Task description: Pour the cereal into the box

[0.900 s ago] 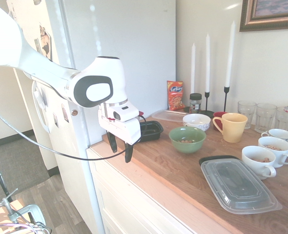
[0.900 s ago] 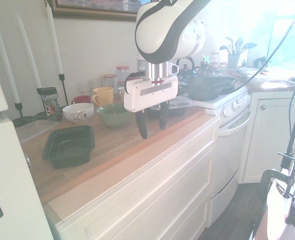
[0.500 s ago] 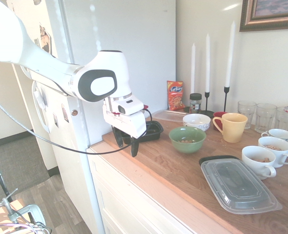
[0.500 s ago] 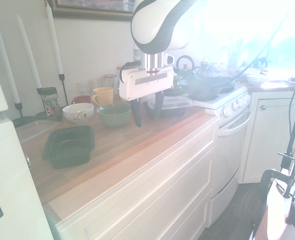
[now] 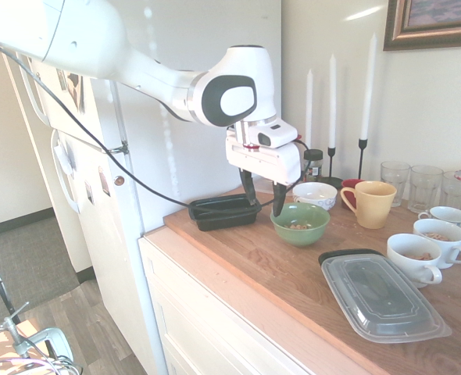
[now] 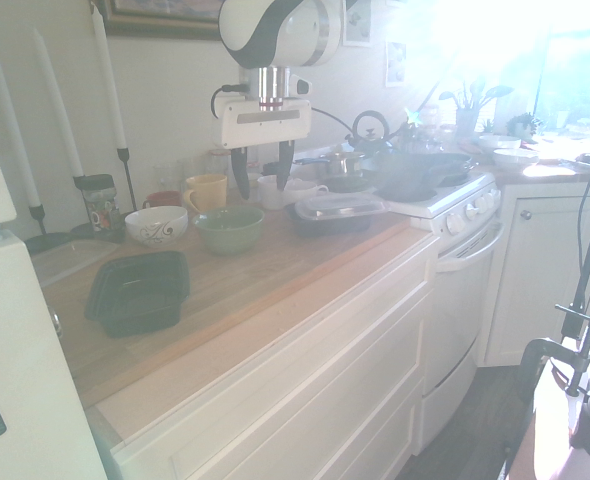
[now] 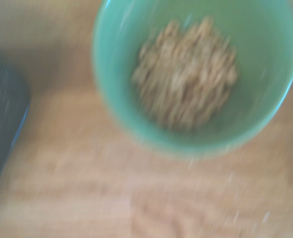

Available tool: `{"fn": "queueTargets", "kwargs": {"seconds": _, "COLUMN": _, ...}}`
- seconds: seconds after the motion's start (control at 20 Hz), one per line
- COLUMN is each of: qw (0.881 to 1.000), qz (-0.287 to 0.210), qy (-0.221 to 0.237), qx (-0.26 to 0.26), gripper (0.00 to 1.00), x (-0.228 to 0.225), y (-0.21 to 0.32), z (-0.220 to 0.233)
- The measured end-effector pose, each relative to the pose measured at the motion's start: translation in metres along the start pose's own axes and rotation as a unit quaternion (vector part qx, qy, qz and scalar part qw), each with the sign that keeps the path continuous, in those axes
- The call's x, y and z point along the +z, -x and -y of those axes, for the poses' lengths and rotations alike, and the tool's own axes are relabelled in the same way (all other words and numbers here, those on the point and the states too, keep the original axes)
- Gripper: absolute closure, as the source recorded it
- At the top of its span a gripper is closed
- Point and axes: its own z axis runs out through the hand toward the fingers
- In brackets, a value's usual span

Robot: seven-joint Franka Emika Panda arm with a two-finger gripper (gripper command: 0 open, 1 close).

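A butcher-block wooden counter (image 5: 293, 266) runs beside a white fridge. The gripper (image 5: 263, 198) hangs over the green glazed bowl (image 5: 299, 223), fingers spread wide and empty. Tan flaky cereal (image 7: 186, 74) heaps inside, blurred, probably flakes. The shallow black plastic box (image 5: 224, 211) sits at the bowl's nine o'clock, apart.
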Motion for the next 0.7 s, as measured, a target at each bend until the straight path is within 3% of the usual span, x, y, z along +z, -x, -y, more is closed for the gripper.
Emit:
{"fn": "queueTargets", "kwargs": {"seconds": 0.35, "qw": 0.999, "qz": 0.014, "qy": 0.03, "qx": -0.042, "gripper": 0.0, "x": 0.047, "y": -0.079, "z": 0.02}}
{"fn": "queueTargets", "kwargs": {"seconds": 0.7, "qw": 0.999, "qz": 0.018, "qy": 0.023, "qx": -0.033, "gripper": 0.0, "x": 0.1, "y": -0.121, "z": 0.037}}
